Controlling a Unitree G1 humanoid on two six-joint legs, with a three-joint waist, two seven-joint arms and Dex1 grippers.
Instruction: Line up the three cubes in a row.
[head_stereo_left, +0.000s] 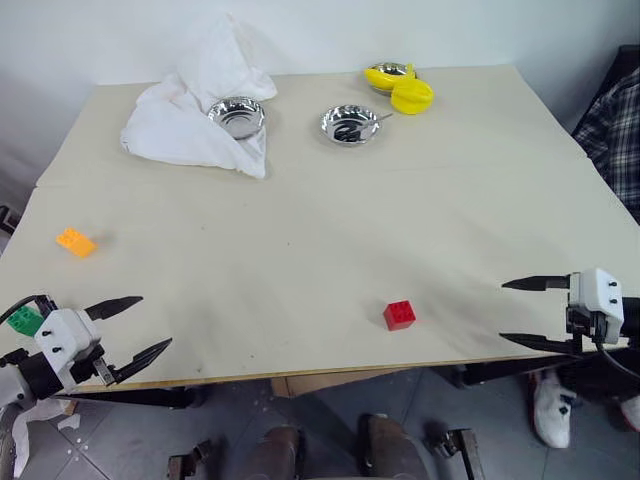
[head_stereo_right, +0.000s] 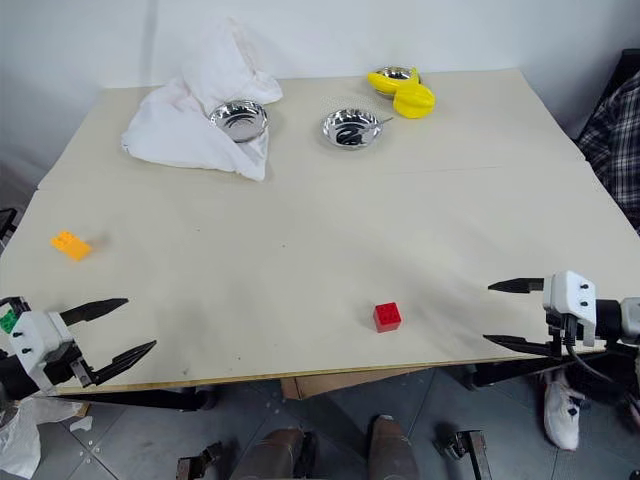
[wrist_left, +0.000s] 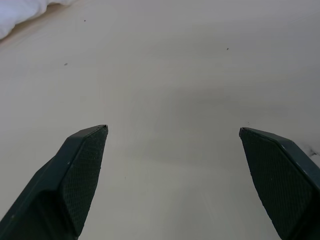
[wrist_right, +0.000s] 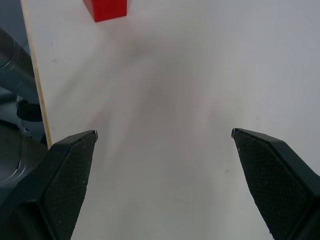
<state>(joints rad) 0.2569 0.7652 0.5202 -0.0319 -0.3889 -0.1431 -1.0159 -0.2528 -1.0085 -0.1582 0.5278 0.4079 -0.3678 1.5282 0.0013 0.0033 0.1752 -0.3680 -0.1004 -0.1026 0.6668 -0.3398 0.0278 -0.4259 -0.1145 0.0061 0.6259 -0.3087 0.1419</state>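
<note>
From my seat the left gripper (head_stereo_left: 150, 326) sits at the table's (head_stereo_left: 300, 240) near-left corner, about 8 o'clock, its two black fingers spread wide over bare tabletop with nothing between them. The green brick (head_stereo_left: 24, 320) lies just beside that wrist, at the table's left edge, partly hidden by the gripper body. The orange brick (head_stereo_left: 76, 242) rests farther up the left side, near 9 o'clock, well apart from the other two. At 11 o'clock a crumpled white cloth (head_stereo_left: 195, 115) lies under a steel bowl (head_stereo_left: 237, 117); a second steel bowl (head_stereo_left: 350, 124) stands in the open near 12 o'clock, and just past it, at 1 o'clock, are two yellow objects, one long and one rounder. The red brick (head_stereo_left: 399, 314) sits close to the near edge at 6 o'clock — alone, nothing touching it. The right gripper (head_stereo_left: 505, 312) hangs at the near-right corner, about 4 o'clock, fingers also fully apart and empty — pointing toward the red brick.
</note>
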